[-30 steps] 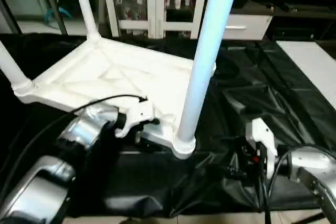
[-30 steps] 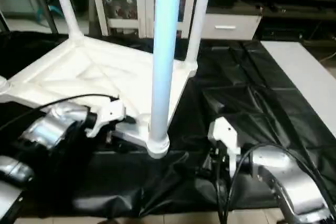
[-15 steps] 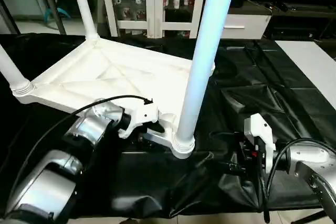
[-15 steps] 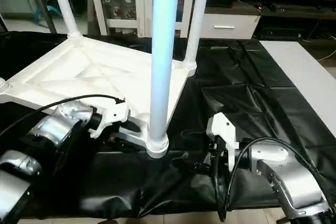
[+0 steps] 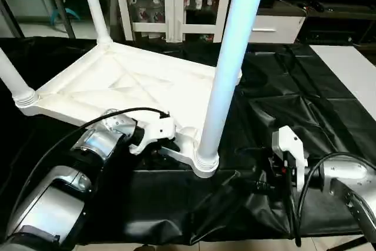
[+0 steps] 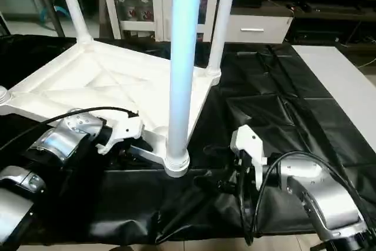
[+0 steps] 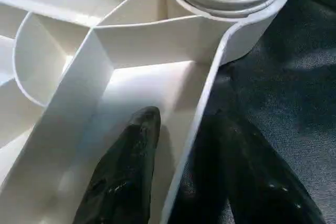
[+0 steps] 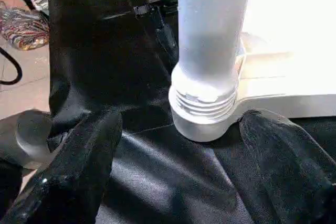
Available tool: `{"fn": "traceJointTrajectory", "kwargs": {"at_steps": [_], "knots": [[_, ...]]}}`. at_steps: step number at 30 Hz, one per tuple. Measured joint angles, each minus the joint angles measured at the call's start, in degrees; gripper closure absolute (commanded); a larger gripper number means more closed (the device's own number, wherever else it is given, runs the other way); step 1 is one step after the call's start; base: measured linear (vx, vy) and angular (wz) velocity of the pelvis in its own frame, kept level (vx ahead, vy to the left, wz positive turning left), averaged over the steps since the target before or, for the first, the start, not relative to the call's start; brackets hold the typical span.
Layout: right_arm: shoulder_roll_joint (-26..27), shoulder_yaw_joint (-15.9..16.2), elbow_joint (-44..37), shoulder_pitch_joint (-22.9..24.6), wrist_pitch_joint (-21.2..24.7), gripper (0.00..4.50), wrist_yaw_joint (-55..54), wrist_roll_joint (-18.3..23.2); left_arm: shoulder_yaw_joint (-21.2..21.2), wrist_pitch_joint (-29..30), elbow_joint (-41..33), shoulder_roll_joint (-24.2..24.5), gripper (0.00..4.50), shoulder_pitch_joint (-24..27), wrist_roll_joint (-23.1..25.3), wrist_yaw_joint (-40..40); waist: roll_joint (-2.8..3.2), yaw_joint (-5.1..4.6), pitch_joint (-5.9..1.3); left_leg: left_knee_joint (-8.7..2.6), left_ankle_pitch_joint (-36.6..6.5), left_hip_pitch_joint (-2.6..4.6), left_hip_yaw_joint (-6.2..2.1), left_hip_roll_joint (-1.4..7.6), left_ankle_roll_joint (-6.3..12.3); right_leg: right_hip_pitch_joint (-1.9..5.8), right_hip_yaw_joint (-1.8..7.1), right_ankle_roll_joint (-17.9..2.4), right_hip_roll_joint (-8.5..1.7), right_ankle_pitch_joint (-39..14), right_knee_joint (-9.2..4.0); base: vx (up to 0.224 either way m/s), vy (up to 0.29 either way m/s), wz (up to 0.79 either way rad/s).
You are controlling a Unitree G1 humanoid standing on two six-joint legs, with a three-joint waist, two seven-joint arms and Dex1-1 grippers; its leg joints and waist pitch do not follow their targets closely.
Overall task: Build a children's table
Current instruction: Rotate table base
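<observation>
4 upright legs [image 5: 226,74] ring upturned top [image 5: 126,86]; black cloth [image 5: 305,110] rightward lies open.

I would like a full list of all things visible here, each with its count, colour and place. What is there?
tabletop: one, white, lying underside up on the black cover.
legs: four, white, standing up from the tabletop's corner sockets.
black cover: one, black, draped over the worktable.
board: one, white, flat, far right.
cabinet: one, white with glass doors, behind the worktable.
left gripper: one, black fingers astride the tabletop's rim wall near the nearest leg.
right gripper: one, black fingers wide open, facing the nearest leg's base.
</observation>
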Motion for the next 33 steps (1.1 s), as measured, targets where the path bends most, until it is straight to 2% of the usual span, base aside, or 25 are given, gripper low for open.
{"fn": "traceJointTrajectory", "kwargs": {"at_steps": [5,12,17,23,28,30,33], "knots": [[0.75,1.09,0.0,-0.41,-0.2,0.53,-0.07,-0.08,0.11,-0.05,0.0,-0.12,3.03,0.0,0.18,0.29,0.07,0.06,0.03,0.0,0.0,-0.01,0.02,0.01,0.0,0.0,0.0,0.0,0.0,0.0,-0.02,0.0,0.0,0.0],[0.75,1.18,-0.26,0.29,-0.25,0.53,-0.25,-0.1,1.3,1.8,-0.05,-0.91,3.6,0.01,0.1,0.34,0.79,0.2,0.29,-0.05,0.0,-0.01,0.07,0.03,0.0,0.03,-0.02,-0.03,-0.02,0.02,-0.15,0.0,0.0,0.0],[2.4,1.18,0.34,-0.12,-1.64,0.53,-2.0,-1.02,1.56,4.8,-1.07,-1.39,3.72,0.16,0.14,2.35,0.84,-0.01,0.29,-0.06,0.0,-0.01,0.11,0.03,0.0,0.04,0.0,-0.04,-0.03,0.03,-0.18,0.0,0.0,0.0],[6.19,1.21,4.04,-3.05,-5.58,0.53,-8.79,-4.99,4.46,11.32,-6.71,-1.64,3.72,3.16,0.18,10.37,0.96,-2.09,0.32,-0.35,0.02,0.03,0.22,0.04,-0.03,-0.06,0.02,-0.11,-0.02,0.07,-0.34,0.0,0.0,0.0],[8.95,-0.21,7.9,-4.94,-6.15,0.53,-15.12,-7.37,8.77,20.7,-14.78,-1.68,3.72,7.3,1.17,22.1,0.71,-4.54,0.38,-0.48,0.04,-0.4,0.25,0.09,0.01,-0.52,0.02,-0.11,0.01,0.06,-0.3,0.0,0.0,0.0],[9.89,-0.85,10.49,-6.33,-6.33,0.53,-17.57,-8.24,10.07,22.55,-17.84,-1.3,3.72,8.96,1.82,25.49,0.58,-5.08,0.38,-0.48,0.21,-0.64,0.21,0.17,0.27,-0.82,-0.04,-0.12,0.08,0.07,-0.26,0.0,0.0,0.0],[10.78,-1.44,12.26,-7.66,-7.09,0.53,-19.55,-9.04,11.1,23.13,-20.96,-0.82,3.72,11.06,1.86,26.25,0.54,-4.41,0.36,-0.46,0.22,-0.74,0.21,0.27,0.27,-0.9,-0.19,-0.13,0.09,0.06,-0.25,0.0,0.0,0.0]]}}
